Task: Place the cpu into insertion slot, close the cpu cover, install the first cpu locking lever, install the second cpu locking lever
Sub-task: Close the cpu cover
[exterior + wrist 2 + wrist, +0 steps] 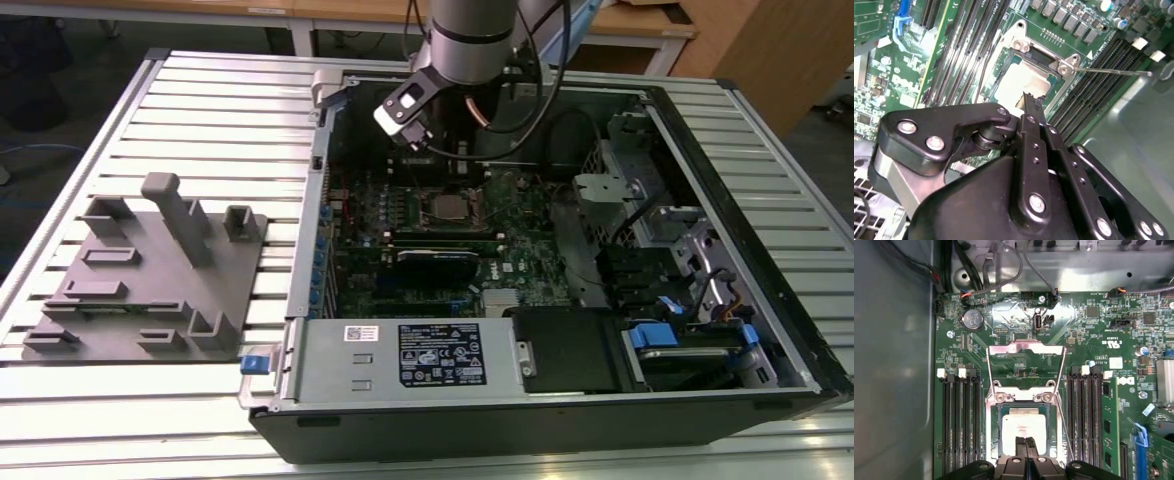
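The cpu (1024, 426) lies flat in the insertion slot (997, 432), its pale silvery top showing; it is also in the second wrist view as the cpu (1024, 80). The cpu cover (1025, 346) is swung open and lies back on the board beyond the socket, with green board showing through its window. Thin wire locking levers (1062, 422) stand unlatched beside the socket, and one lever (1114, 72) sticks out sideways. My gripper (1026, 442) hovers over the near edge of the chip, fingers (1030, 107) pressed together with nothing between them.
The open computer case (747, 230) lies on a slatted table. Memory slots (961, 425) flank the socket on both sides. A grey fixture block (147, 270) sits at the exterior view's left. Cables (1004, 265) and the case wall (894, 365) are close by.
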You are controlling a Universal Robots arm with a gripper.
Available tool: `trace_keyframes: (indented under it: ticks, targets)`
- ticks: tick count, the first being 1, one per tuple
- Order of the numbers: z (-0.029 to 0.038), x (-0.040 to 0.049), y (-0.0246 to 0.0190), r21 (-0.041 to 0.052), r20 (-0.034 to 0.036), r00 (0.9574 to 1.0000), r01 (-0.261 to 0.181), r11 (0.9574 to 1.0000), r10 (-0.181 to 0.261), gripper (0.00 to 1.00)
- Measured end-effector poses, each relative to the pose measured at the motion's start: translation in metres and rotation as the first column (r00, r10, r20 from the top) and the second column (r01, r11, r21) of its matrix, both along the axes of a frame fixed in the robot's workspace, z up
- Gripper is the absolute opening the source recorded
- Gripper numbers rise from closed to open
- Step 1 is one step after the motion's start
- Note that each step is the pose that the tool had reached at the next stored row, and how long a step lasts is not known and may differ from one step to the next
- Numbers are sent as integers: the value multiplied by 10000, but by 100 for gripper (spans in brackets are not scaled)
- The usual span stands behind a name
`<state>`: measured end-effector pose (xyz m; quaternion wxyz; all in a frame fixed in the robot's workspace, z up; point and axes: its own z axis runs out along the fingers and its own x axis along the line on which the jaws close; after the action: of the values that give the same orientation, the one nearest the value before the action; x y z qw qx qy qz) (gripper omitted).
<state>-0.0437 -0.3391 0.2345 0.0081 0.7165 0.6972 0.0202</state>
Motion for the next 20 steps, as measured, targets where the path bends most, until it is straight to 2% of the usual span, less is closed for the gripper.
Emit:
trace_keyframes:
  ticks: [5,12,15,20]
  targets:
    - [53,0,0,1,0,10000,0,10000,0,10]
    - [54,6,0,1,0,10000,-3,10000,3,10]
    - [54,54,0,1,0,10000,0,10000,0,10]
    - [54,196,0,2,-2,10000,-1,10000,1,10]
